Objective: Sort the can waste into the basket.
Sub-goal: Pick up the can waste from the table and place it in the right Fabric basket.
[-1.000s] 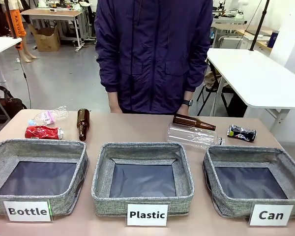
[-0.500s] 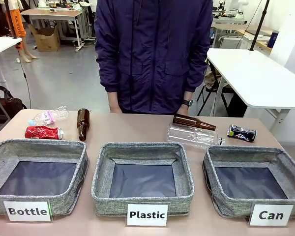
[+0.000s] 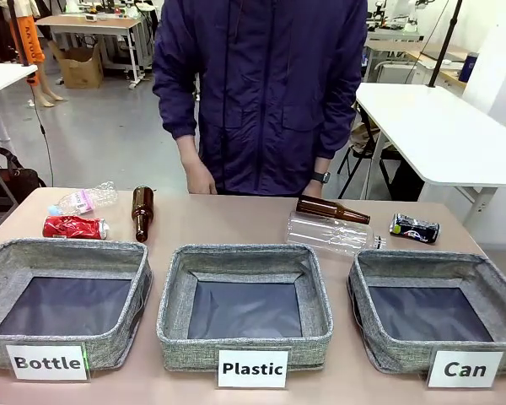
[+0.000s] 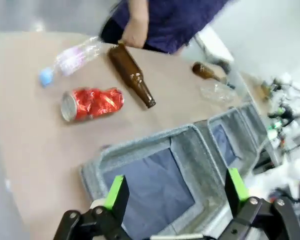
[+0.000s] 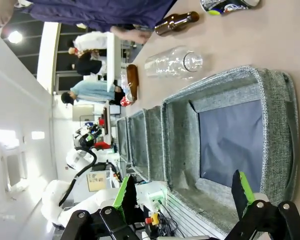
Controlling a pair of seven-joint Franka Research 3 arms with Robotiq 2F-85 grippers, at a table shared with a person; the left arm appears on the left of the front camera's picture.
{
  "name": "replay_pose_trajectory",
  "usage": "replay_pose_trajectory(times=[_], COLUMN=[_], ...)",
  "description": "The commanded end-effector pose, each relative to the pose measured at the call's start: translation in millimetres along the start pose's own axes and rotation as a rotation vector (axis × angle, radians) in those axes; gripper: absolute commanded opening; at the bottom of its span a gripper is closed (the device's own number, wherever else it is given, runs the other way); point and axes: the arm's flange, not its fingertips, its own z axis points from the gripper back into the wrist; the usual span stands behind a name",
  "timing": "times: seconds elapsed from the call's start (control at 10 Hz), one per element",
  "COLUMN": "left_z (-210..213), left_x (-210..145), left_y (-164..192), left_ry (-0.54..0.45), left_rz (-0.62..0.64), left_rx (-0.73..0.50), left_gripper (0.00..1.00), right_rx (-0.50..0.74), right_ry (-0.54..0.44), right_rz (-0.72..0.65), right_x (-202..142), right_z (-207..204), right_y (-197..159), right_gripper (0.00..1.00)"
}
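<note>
Two cans on the counter [image 3: 236,221]: dark can [image 3: 414,228] crosswise just behind the basket [image 3: 422,262], nearest the right hand [image 5: 184,189], red can [image 3: 74,227] far left of it near the left hand [image 4: 176,186], both hands wide open, empty.

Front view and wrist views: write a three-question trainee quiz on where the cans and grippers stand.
1. True or false: the red can lies inside the basket labelled "Can".
2. The dark can lies on the table behind the bin with which label? A) "Bottle" B) "Plastic" C) "Can"
3. Fill in: the left gripper and the right gripper both stand ____, holding nothing.
Key: 1 false; 2 C; 3 open.
</note>
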Motion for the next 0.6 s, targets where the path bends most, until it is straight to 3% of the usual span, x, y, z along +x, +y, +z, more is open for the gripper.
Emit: replay_pose_trajectory(times=[0.0, 0.4, 0.5], left_z=[-4.9, -36.7, -49.4], left_x=[30.2, 62.0, 66.9], left_y=[-5.3, -36.8, -45.2], left_ry=[0.027, 0.156, 0.187], left_rz=[-0.262, -0.633, -0.721], left_rx=[0.004, -0.045, 0.016], left_gripper=[1.0, 1.0, 1.0], right_rx=[0.013, 0.013, 0.013], right_ry=[-0.005, -0.005, -0.005], right_rz=[0.013, 0.013, 0.013], right_x=[-0.3, -0.3, -0.3], right_z=[2.3, 2.3, 2.3], right_y=[2.3, 2.3, 2.3], right_gripper=[1.0, 1.0, 1.0])
